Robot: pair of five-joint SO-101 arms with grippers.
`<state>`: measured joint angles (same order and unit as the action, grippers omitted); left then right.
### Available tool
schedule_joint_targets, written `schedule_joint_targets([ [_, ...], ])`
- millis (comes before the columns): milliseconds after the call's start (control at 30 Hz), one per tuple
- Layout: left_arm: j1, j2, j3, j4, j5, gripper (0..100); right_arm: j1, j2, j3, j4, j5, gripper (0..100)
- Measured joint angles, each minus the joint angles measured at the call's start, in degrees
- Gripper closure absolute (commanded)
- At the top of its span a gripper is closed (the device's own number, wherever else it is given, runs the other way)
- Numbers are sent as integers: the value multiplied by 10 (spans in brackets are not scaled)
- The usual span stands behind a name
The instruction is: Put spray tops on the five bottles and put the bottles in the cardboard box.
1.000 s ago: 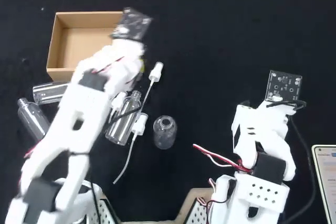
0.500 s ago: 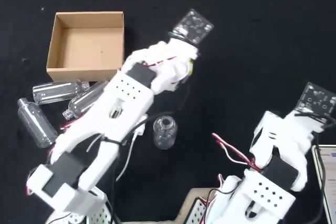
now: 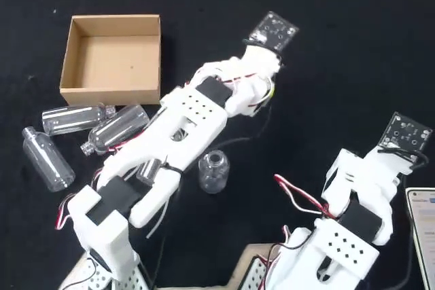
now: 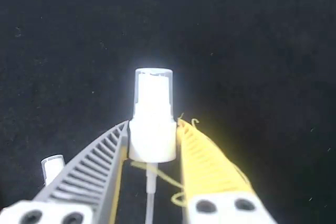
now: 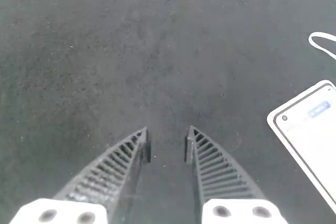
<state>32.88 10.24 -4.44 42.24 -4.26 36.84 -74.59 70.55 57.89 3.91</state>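
Over the middle of the table (image 3: pixel 353 39): we've got the left gripper (image 4: pixel 152 125) clamped on a spray top (image 4: pixel 153 98).
Right gripper (image 5: pixel 167 136): spread, holding nothing.
Bottles (image 3: pixel 75 119): left, beside the cardboard box (image 3: pixel 109 93).

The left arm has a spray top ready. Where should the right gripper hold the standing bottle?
Probably across its round body, below the shoulder, coming in level from the right gripper's side: the bottle stands with its open neck up, leaving the mouth free for the spray top in the left gripper.
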Motion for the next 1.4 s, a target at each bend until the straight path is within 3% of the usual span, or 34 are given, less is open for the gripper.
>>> schedule_joint_targets([
  [600,-15,-40,-115,186,28,758,0,0,0,-2,0,881],
  [800,-119,-122,-200,305,28,758,-12,0,0,-2,0,881],
  [1067,-318,-200,-203,465,29,758,-153,0,-22,-2,-23,881],
  [1233,-443,-222,-170,522,27,757,-232,0,-76,-2,-61,881],
  [1400,-544,-225,-112,546,-29,757,-292,0,-113,-2,-78,879],
])
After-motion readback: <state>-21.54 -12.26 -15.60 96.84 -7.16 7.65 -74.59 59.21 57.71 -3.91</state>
